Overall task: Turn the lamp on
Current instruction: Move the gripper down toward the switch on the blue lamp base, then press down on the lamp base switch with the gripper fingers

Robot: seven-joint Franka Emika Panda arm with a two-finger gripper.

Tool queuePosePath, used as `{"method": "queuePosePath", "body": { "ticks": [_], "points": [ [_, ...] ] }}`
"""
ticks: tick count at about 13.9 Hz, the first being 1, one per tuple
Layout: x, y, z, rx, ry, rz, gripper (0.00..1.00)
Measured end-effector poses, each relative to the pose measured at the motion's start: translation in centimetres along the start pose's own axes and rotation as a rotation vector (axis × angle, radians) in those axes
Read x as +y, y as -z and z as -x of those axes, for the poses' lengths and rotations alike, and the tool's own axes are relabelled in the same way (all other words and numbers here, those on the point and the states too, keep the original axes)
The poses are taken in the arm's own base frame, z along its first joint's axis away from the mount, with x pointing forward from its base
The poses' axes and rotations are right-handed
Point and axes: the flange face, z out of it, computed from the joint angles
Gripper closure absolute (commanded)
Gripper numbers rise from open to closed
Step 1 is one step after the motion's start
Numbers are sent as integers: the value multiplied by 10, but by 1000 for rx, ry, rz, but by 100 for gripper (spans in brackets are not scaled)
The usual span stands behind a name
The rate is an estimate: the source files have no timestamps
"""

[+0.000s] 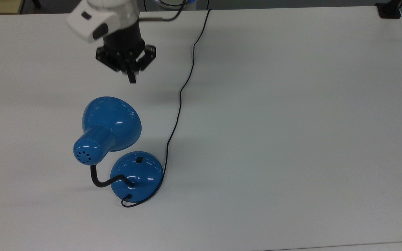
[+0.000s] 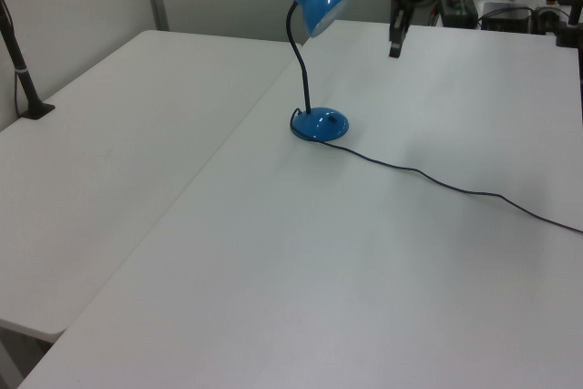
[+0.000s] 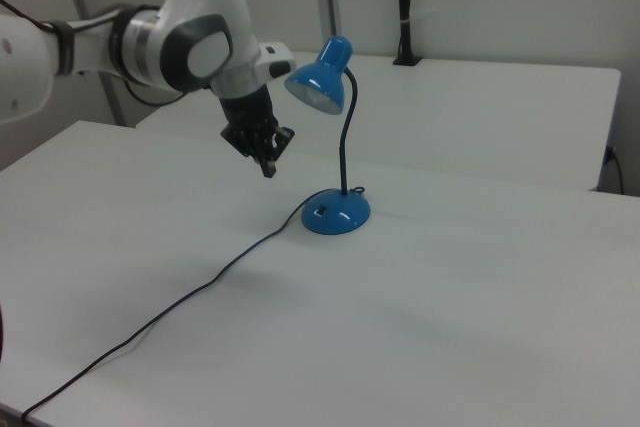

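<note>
Table (image 1: pixel 291 139): a white surface is carrying everything; in the left view (image 2: pixel 364 271) it is running from the near edge to the far end, with a second white table (image 2: pixel 82 161) sitting alongside on the left view's left.

Cord (image 1: pixel 180 101): a thin black line is trailing across the table from the lamp's base toward the top view's upper edge; in the right view (image 3: pixel 180 307) it is snaking toward the near corner, and in the left view (image 2: pixel 455 187) it is running off to the left view's right.

Lamp (image 1: pixel 112 127): it is standing upright on the table, in the lower left part of the top view. In the left view (image 2: pixel 314 61) and the right view (image 3: pixel 335 137) its black neck is rising from the base and bending over at the top.

Base (image 1: pixel 136 176): the round blue dome is sitting flat on the table, with the cord curling round its edge.

Switch (image 1: pixel 139 160): a small black button is sitting on top of the base, toward the side facing the arm.

Shade (image 1: pixel 112 122): the blue dome is hanging above the table beside the base, not glowing in the right view (image 3: pixel 318 87).

Gripper (image 1: pixel 131 77): it is hovering above the table, apart from the lamp, just beyond the shade in the top view; the black fingers are pointing down and pressed together. In the right view (image 3: pixel 267 167) it is hanging beside the shade, on the right view's left; in the left view (image 2: pixel 394 47) it is on the left view's right of the shade.

Arm (image 3: pixel 150 42): the white and grey limb is reaching in from the right view's left.
</note>
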Motion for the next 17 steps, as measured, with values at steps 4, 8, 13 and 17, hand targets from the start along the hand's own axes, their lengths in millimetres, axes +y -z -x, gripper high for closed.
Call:
{"method": "queuePosePath", "body": {
  "ticks": [4, 8, 13, 17],
  "points": [
    [-5, -60, -21, 85, 1, 21, 100],
    [-16, -104, -10, 196, -9, 29, 100],
    [-16, -123, 1, 328, -86, 39, 100],
    [-12, -134, -23, 373, -131, 24, 100]
  ]
}}
